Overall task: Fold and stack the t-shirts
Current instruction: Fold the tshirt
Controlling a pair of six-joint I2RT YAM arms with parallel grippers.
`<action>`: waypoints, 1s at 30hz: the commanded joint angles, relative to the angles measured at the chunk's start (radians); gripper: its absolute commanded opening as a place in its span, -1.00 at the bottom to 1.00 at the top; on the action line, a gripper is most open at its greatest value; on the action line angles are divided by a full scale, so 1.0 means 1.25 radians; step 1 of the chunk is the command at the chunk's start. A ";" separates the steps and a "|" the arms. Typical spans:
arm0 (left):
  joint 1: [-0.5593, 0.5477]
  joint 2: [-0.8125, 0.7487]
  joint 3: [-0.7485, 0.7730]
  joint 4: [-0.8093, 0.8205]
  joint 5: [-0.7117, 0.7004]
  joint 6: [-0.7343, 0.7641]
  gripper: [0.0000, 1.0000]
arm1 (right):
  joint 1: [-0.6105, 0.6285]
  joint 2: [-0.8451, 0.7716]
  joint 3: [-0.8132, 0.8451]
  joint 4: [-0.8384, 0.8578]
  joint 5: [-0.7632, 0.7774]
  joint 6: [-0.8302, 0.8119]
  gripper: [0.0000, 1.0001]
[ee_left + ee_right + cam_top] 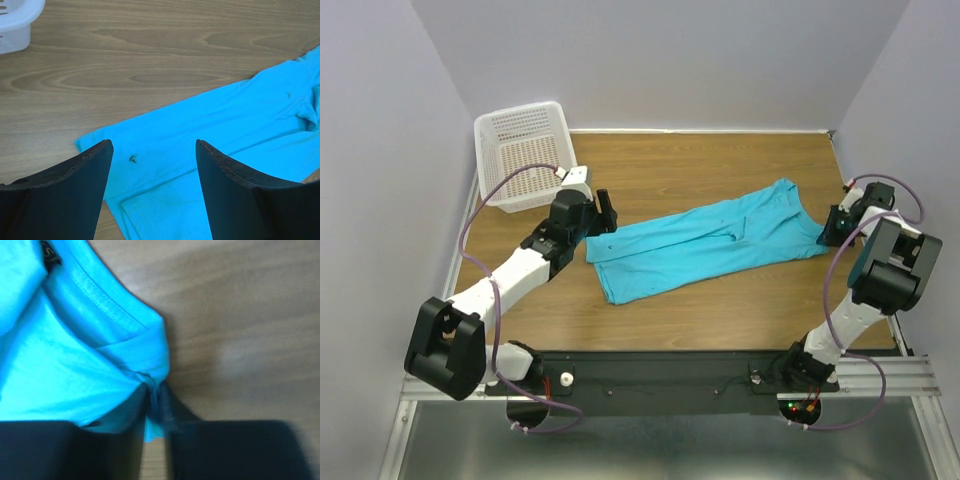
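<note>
Turquoise t-shirt [710, 245] lay stretched across the middle of the wooden table [720, 165]. Over its left hem the left gripper [154, 146] hung spread apart, and the right gripper [155, 415] was clamped on its right edge.

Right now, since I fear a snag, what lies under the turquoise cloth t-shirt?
The turquoise cloth t-shirt lies on the brown wooden table, which shows around it. Anything else beneath the cloth is covered and cannot be seen.
</note>
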 commanded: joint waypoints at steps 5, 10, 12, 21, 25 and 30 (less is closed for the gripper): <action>0.030 0.011 0.028 0.034 0.051 0.048 0.57 | -0.001 0.087 0.158 0.005 -0.017 -0.051 -0.99; 0.030 0.081 0.094 0.051 0.129 0.079 0.57 | 0.010 0.236 0.341 0.004 -0.038 -0.079 -0.99; 0.030 0.124 0.116 0.066 0.177 0.087 0.57 | 0.017 0.280 0.402 0.002 -0.033 -0.084 -0.99; 0.016 0.453 0.466 0.077 0.433 0.090 0.50 | 0.040 0.367 0.611 0.004 0.054 -0.047 0.45; -0.013 0.603 0.634 0.029 0.481 0.093 0.49 | 0.042 0.250 0.514 0.006 0.063 -0.075 0.51; -0.060 0.759 0.787 -0.045 0.523 0.123 0.47 | 0.042 0.096 0.318 0.005 -0.026 -0.100 0.53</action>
